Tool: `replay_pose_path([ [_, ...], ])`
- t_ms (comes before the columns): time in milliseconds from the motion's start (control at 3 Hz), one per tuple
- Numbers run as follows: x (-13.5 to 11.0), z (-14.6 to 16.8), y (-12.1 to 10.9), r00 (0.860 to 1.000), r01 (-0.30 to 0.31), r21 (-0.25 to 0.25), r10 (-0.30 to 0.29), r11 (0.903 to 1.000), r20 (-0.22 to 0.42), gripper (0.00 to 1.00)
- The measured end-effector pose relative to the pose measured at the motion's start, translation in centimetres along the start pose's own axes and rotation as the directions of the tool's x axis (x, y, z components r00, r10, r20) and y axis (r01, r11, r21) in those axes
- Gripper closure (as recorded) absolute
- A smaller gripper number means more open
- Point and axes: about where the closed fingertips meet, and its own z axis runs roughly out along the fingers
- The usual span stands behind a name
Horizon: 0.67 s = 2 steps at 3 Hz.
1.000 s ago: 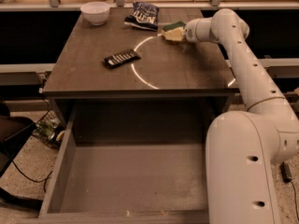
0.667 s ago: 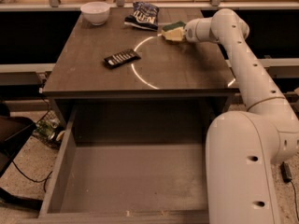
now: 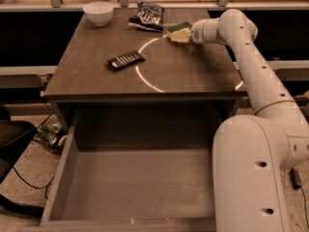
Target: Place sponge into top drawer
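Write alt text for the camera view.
A white robot arm reaches across a grey cabinet top, its gripper at the sponge near the far edge. Below, the top drawer stands pulled open. A white bowl, blue snack bag and flat black snack bar lie on top.

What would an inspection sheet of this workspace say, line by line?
Surface: grey cabinet top, with a bright curved line across it.
Job's things: sponge at the far right of the top, at the hand; top drawer pulled open below, no objects seen inside.
Clutter: white bowl, blue snack bag, flat black object.
Grippers: one hand, at the sponge over the far right of the top.
Cables: dark cable on the floor at left.
Surroundings: speckled floor; pale rail behind the cabinet.
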Motion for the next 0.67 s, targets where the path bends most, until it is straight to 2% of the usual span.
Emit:
replay_pose_path([
  [667,0.01,0.02,0.02,1.0,0.0,0.0,0.0,1.0,0.0,0.38],
])
